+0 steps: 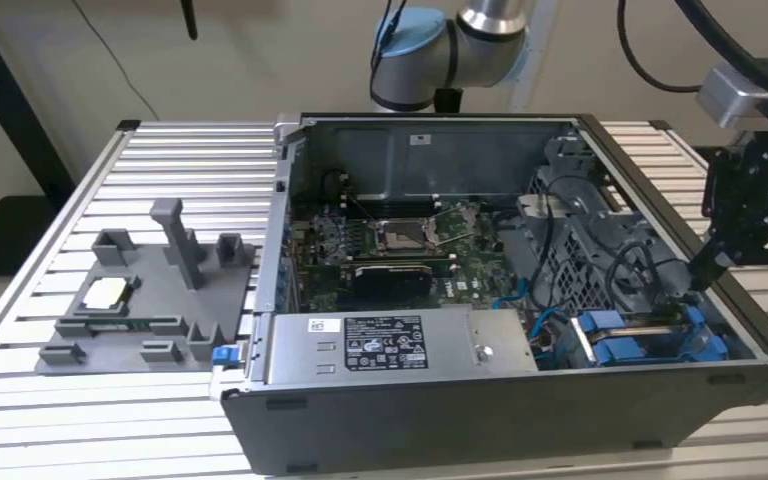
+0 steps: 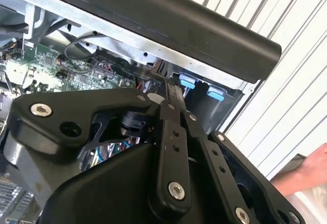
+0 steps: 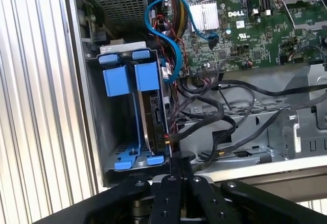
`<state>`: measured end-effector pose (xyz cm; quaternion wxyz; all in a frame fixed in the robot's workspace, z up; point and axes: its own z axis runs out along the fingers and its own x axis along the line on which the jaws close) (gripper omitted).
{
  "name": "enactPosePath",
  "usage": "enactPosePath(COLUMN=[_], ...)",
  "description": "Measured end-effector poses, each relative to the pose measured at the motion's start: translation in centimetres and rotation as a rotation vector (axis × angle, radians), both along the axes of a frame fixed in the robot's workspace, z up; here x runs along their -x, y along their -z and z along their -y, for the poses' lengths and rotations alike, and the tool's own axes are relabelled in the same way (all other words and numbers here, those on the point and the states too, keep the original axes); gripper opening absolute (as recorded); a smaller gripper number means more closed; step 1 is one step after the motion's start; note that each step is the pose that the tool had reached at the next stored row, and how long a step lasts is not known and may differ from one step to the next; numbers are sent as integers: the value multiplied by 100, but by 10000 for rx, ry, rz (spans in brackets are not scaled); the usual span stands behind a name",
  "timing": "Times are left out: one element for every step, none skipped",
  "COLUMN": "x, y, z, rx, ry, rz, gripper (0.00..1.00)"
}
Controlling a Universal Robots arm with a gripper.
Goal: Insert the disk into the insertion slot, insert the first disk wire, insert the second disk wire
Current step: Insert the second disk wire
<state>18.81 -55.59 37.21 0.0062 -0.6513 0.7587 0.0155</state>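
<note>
Close to the wrist cameras, we see the gripper (image 3: 178, 158) clenched, fingers pressed together, its tip just beside the near edge of the disk (image 3: 155, 113); we cannot tell whether it pinches a wire. Beyond it the disk stands on edge in its blue frame inside the insertion slot (image 3: 96, 106). Farther on, a blue cable (image 3: 147, 16) loops over the green motherboard (image 3: 245, 45).

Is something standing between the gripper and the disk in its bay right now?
Nothing visible does. The disk stands on edge in the insertion slot, and the gripper is right at the disk's edge. Black cables run beside that edge, not between the two.
</note>
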Motion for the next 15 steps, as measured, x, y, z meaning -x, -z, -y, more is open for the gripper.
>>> enactPosePath(x=[-2,-5,-10,-21,-37,-52,-59,-62,-63,-64,-65,-65,-65,-65,-65], y=[-1,0,0,0,2,4,5,6,6,8,9,9,9,10,11], z=[0,0,1,2,5,10,14,21,30,41,53,59,59,59,60], rx=[30,60,72,76,74,73,73,73,73,72,73,73,74,73,74], ry=[5,7,7,7,7,6,6,5,7,6,6,6,6,6,6], rz=[-49,-77,-82,-90,-98,-102,-105,-110,-110,-110,-111,-111,-112,-113,-114], gripper=[11,11,11,11,12,12,12,18,18,18,18,20,20,26,32])
